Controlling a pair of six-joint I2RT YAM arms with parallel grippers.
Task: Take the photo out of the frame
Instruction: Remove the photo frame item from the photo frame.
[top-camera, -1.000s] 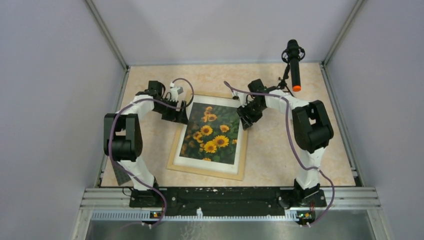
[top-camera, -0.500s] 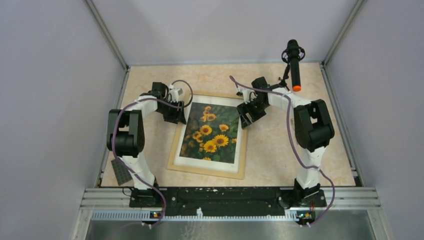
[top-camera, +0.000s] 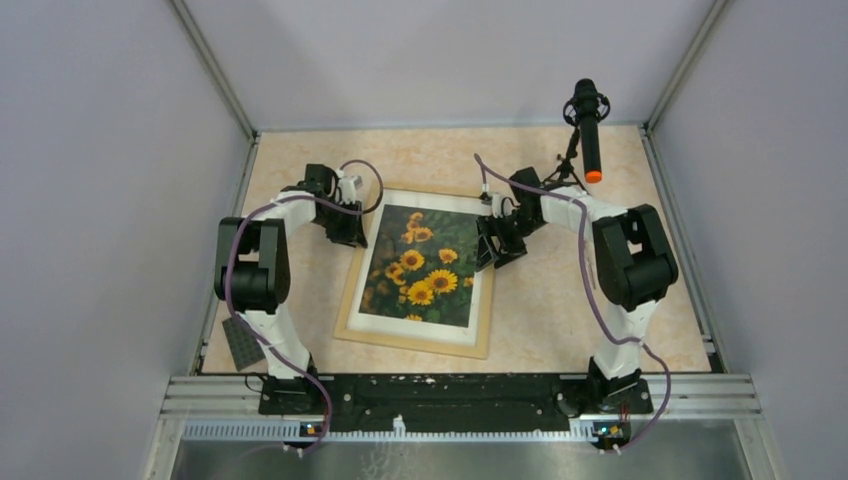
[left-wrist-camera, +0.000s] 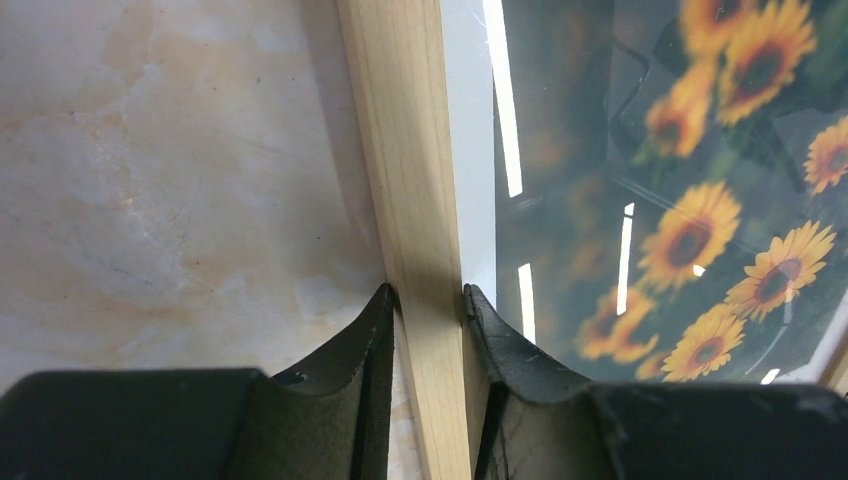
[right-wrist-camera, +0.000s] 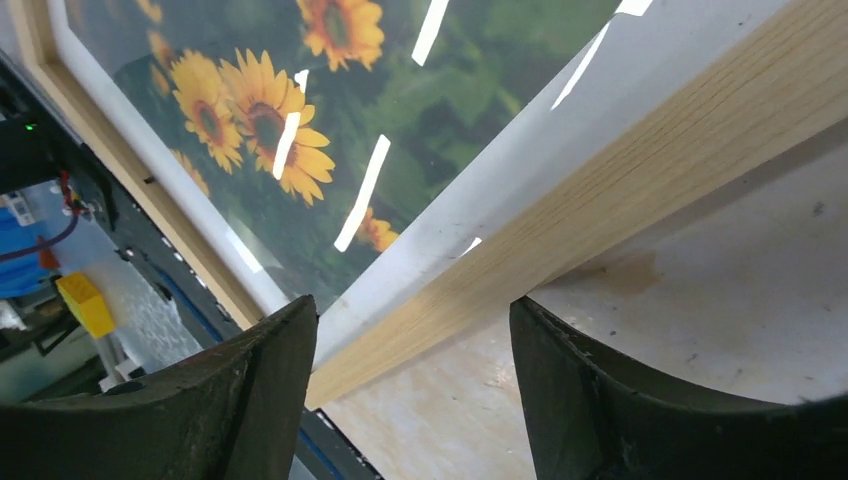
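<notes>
Well, one frame (top-camera: 412, 343) lies flat on the table (top-camera: 560, 300), picture side up and turned a little crooked. One photo (top-camera: 425, 265) is inside it, with yellow sunflowers on dark green leaves and a thin white edge. Shiny streaks of light show on top of the photo.

Two white and black arms reach in, one from each side. The left gripper (left-wrist-camera: 425, 300) is at the left wood bar of the frame, near the far corner. Its two fingers (left-wrist-camera: 370, 340) pinch that bar, one on the outer side and one on the photo side. The right gripper (right-wrist-camera: 410, 310) is at the right wood bar. Its two fingers (right-wrist-camera: 270, 370) stand wide apart, one on each side of the bar, and do not touch it.

One small dark grey plate with bumps (top-camera: 243, 345) lies by the left arm's base. One black stick with an orange tip (top-camera: 590, 130) stands at the far right.

The table top is light tan with a stone look. Plain grey walls (top-camera: 100, 150) stand on three sides, and a metal rail (top-camera: 450, 395) runs along the near edge.
</notes>
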